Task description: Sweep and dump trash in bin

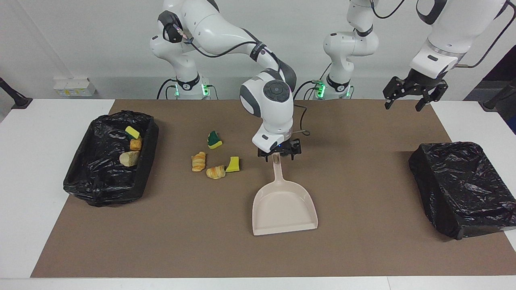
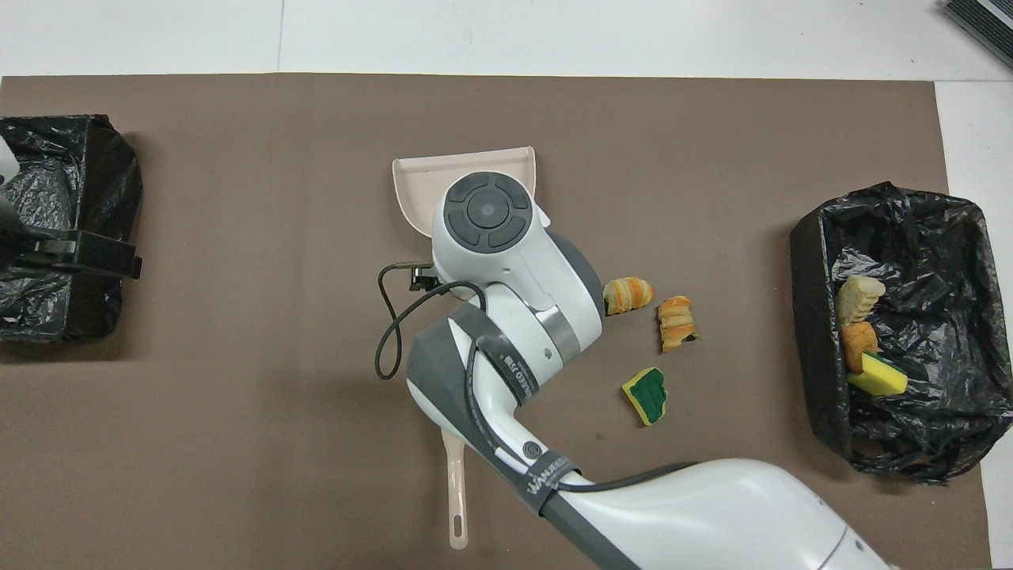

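Right gripper (image 1: 279,155) hanging low over the top of the beige dustpan's handle (image 1: 277,171), fingers spread either side of it, nothing gripped. Dustpan (image 1: 284,209) flat on the brown mat (image 1: 363,241), scoop end pointing away from the robots, handle end right under the gripper.

Just beside the gripper, toward the right arm's end of the table: four loose bits of trash. Closest, a yellow sponge piece (image 1: 233,164), touching a croissant-like lump (image 1: 215,172). A bit further out, another striped bread lump (image 1: 198,161), and the green-and-yellow sponge (image 1: 214,139) a little nearer the robots than those.

Further out the same way, black-lined bin (image 1: 80,177) near the end of the mat, with three bits already in it: a yellow sponge (image 1: 132,132), an orange bread lump (image 1: 136,144) and a pale bread lump (image 1: 129,158).

Well apart on the opposite end: left gripper (image 1: 414,92) up in the air with fingers wide apart and empty, waiting. Below it, a second black bag-covered bin (image 1: 463,189).
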Motion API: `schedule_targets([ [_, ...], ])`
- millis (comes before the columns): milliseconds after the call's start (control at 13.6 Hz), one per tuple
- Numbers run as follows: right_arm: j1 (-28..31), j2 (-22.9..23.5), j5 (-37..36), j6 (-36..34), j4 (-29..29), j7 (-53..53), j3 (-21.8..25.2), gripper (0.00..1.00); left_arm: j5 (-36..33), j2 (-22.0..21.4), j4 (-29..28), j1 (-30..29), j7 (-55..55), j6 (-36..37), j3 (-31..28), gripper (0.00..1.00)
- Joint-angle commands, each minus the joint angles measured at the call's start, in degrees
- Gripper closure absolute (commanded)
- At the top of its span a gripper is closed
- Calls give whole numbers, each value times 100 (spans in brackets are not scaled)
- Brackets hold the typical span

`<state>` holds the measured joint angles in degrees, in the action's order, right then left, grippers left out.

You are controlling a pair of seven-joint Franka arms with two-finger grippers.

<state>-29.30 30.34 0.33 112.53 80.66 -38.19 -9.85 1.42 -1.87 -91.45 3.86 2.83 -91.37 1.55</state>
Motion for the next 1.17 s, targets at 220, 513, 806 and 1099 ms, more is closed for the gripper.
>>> schedule_targets([
  [220,-646,-1721,556,313,2599,-382,-140,0,24,213,-460,343,68,-828,-32,0],
  [513,-1181,-2759,1116,1568,4587,-382,-131,0,112,573,-452,334,51,-1487,-32,0],
  [806,-1447,-2867,1540,1746,4854,-382,-131,0,95,986,-320,308,60,-1734,-41,0],
  [1099,-1403,-2823,1540,1764,4836,-233,-122,29,104,1004,-347,282,147,-1822,-41,0],
])
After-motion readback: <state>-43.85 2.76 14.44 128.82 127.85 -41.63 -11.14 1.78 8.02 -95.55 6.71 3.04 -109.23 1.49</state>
